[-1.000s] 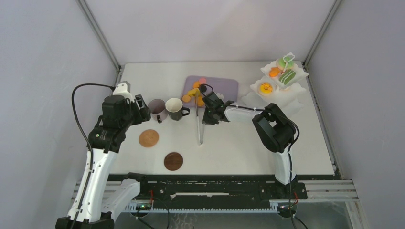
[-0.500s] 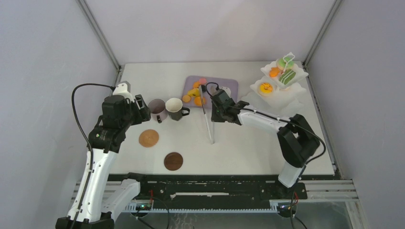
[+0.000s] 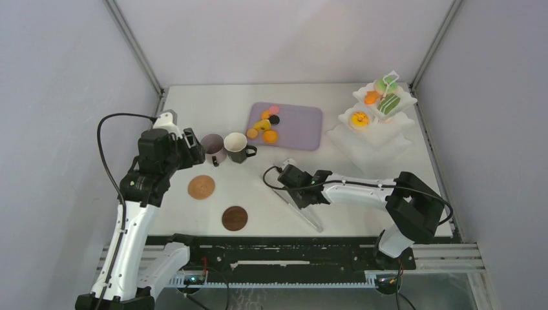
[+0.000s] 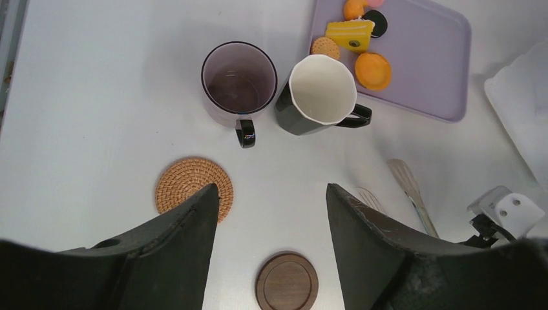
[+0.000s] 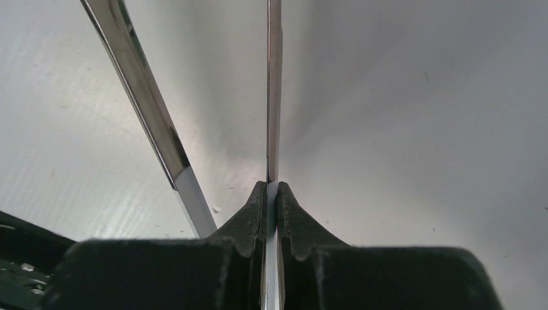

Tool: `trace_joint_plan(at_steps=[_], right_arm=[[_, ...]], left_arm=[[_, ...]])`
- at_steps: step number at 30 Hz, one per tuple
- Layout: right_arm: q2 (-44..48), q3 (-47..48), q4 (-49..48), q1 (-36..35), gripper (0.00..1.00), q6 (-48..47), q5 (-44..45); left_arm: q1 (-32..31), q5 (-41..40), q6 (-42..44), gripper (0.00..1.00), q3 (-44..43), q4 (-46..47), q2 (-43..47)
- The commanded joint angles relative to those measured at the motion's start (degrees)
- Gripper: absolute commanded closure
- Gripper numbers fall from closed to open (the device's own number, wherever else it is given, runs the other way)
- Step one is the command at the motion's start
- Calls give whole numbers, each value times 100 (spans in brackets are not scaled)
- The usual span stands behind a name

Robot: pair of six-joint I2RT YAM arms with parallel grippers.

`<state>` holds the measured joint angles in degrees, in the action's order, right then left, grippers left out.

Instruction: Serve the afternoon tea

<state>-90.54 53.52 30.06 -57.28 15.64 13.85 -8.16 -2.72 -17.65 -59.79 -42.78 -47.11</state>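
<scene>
A mauve mug [image 3: 212, 148] and a dark mug with a white inside [image 3: 236, 146] stand side by side left of centre. My left gripper [image 3: 192, 147] hovers just left of them, open [image 4: 271, 188] and holding nothing. Nearer the front lie a woven coaster [image 3: 201, 186] and a dark wooden coaster [image 3: 234, 218]. Small sweets [image 3: 266, 126] sit on the lilac tray [image 3: 300, 123]. More sweets [image 3: 359, 119] sit on the white tiered stand [image 3: 378, 129] at the back right. My right gripper [image 3: 302, 196], low over the front centre, is shut [image 5: 272, 186] on one blade of the long tongs [image 3: 315, 223].
In the left wrist view the mauve mug [image 4: 238, 84], dark mug [image 4: 321, 93], both coasters [image 4: 184, 184] [image 4: 287, 282] and the tong tips [image 4: 407, 181] lie below the open fingers. The tongs' free blade [image 5: 148, 110] angles left in the right wrist view. Walls close in on three sides.
My right arm has swung the tongs away from the tray and down to the front centre of the table, turning them diagonal. The left arm has not moved.
</scene>
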Motion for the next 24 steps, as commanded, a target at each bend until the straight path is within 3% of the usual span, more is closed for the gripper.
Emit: trace_joint_plan(at_steps=[1, 4, 11, 20, 24], right_arm=[[60, 59, -386, 95, 83, -398, 98], [58, 54, -458, 157, 57, -434, 60], [1012, -291, -638, 205, 24, -72, 296], [2398, -1530, -1723, 157, 22, 643, 272], [2813, -2050, -2115, -69, 11, 413, 318]], left_arm=[[44, 175, -114, 33, -9, 173, 65], [46, 180, -117, 33, -9, 166, 100], [44, 210, -112, 33, -32, 153, 127], [43, 277, -202, 33, 8, 165, 133], [46, 288, -222, 33, 58, 166, 168]])
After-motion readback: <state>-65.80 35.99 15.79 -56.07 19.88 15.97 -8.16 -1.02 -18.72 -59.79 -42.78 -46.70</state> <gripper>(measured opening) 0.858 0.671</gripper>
